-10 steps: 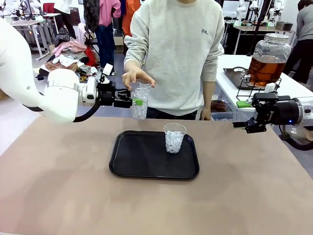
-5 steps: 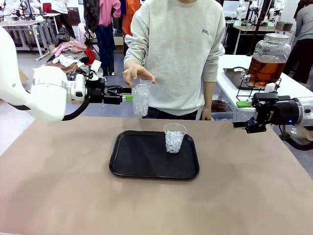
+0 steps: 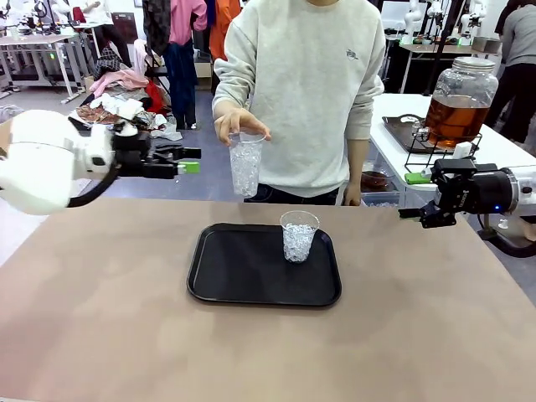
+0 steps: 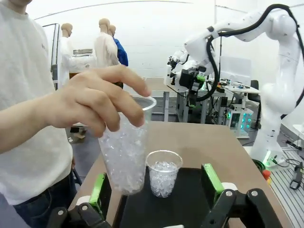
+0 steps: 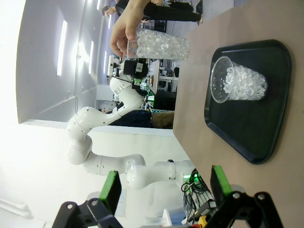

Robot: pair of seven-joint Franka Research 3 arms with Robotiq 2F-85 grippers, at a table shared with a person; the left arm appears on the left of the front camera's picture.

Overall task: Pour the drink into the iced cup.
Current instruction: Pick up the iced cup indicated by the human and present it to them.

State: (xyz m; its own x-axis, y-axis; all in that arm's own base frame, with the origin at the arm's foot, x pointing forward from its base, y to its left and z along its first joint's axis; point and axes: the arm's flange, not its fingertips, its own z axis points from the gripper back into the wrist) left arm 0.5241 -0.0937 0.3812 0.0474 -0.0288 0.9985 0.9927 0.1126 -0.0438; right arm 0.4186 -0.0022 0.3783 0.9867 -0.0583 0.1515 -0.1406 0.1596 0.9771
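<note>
A person's hand [image 3: 239,126] holds a clear plastic cup of ice [image 3: 244,165] by its rim, above the table's far edge. My left gripper [image 3: 191,160] stands open to the left of that cup, apart from it; in the left wrist view the cup [image 4: 126,152] hangs just past my green pads [image 4: 98,189]. A second iced cup [image 3: 299,236] stands upright on the black tray [image 3: 243,276]. The amber drink [image 3: 456,117] fills a large glass jar at the far right. My right gripper [image 3: 412,197] hovers open near the table's right edge, with nothing in it.
The jar sits on a wire stand on a white side table [image 3: 494,146], beside a dark tray [image 3: 400,130]. The person stands at the far side, behind the tray. Brown tabletop [image 3: 268,352] stretches bare in front of the tray.
My left gripper let go of the ice cup and drew back to the left. The person's hand kept the cup and lifted it slightly. The right arm has not moved.
</note>
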